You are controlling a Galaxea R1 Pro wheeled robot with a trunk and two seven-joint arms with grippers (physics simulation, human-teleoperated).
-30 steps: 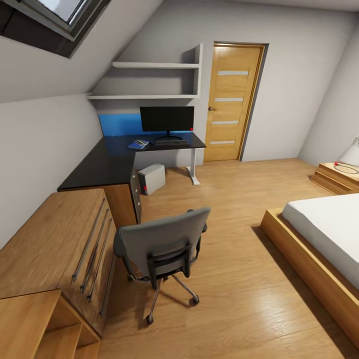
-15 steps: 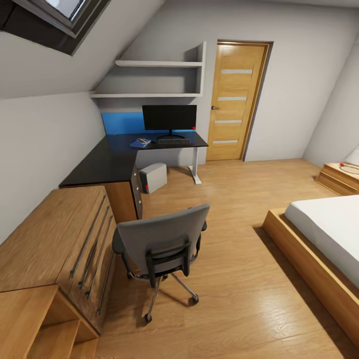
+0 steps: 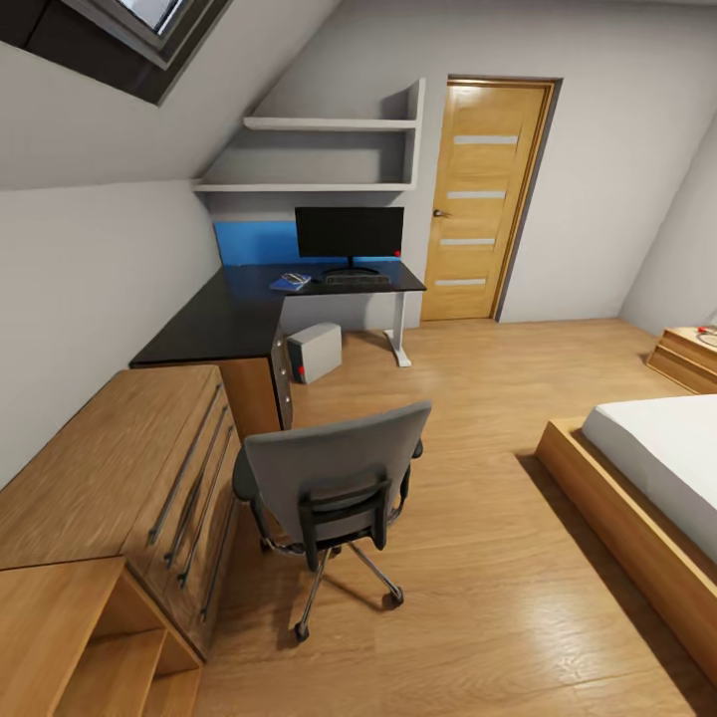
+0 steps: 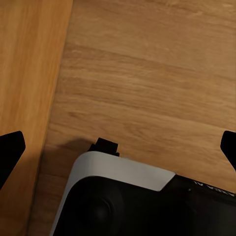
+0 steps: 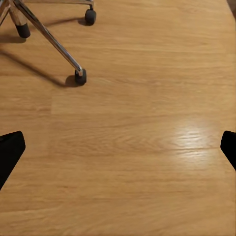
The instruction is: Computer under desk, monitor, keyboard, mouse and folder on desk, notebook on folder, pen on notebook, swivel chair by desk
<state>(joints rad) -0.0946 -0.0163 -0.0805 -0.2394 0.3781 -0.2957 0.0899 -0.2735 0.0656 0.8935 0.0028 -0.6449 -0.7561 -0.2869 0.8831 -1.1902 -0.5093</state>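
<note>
- The left gripper (image 4: 118, 147) hangs over the wooden floor (image 4: 147, 73) with its fingertips (image 4: 11, 147) spread wide, holding nothing.
- The right gripper (image 5: 118, 147) is likewise spread wide and empty, above bare floor near the swivel chair's (image 3: 334, 478) casters.
- The chair stands well apart from the desk (image 3: 224, 319).
- On the far desk sit the monitor (image 3: 350, 233), keyboard (image 3: 356, 281) and folder (image 3: 289, 284); the computer (image 3: 315, 352) stands beneath.

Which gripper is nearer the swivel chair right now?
Right. The right gripper hangs open over bare floor with the swivel chair's chrome legs and casters just ahead. The left gripper hangs open over floor by the robot's base, with no chair in its view.
</note>
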